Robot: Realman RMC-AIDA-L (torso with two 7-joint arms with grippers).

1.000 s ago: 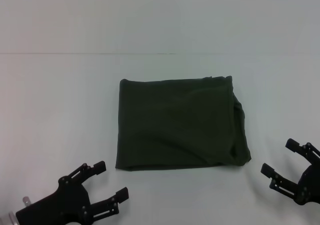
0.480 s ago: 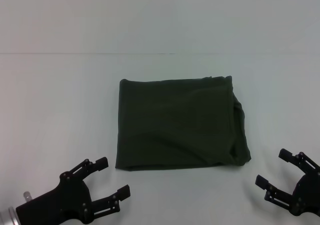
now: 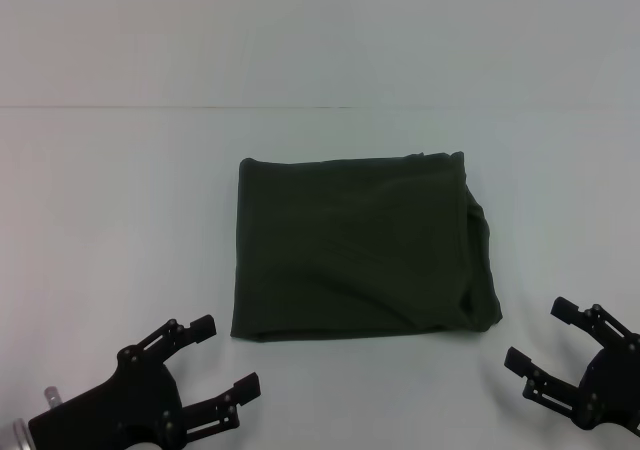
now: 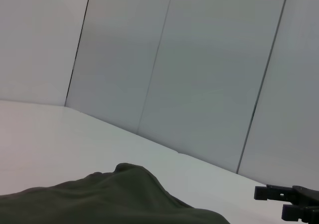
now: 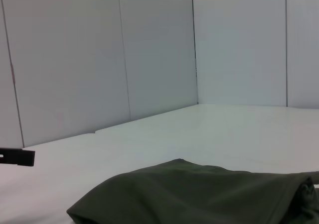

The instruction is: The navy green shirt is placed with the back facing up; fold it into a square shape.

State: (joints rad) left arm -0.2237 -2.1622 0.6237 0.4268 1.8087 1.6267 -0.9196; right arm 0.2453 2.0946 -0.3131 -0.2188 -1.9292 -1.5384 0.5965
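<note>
The navy green shirt (image 3: 360, 248) lay folded into a near-square block, plain side up, at the middle of the white tabletop (image 3: 120, 220). The left claw (image 3: 222, 368) hovered near the shirt's near left corner, fingers spread wide, holding nothing. The right claw (image 3: 542, 335) hovered just off the near right corner, likewise wide and empty, touching no cloth.

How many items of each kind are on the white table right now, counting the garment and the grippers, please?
Dark olive-green knit shirt, folded into a rough rectangle: 1
Black two-finger grippers, both open and clear of the shirt: 2, left gripper, right gripper
Total: 3
</note>
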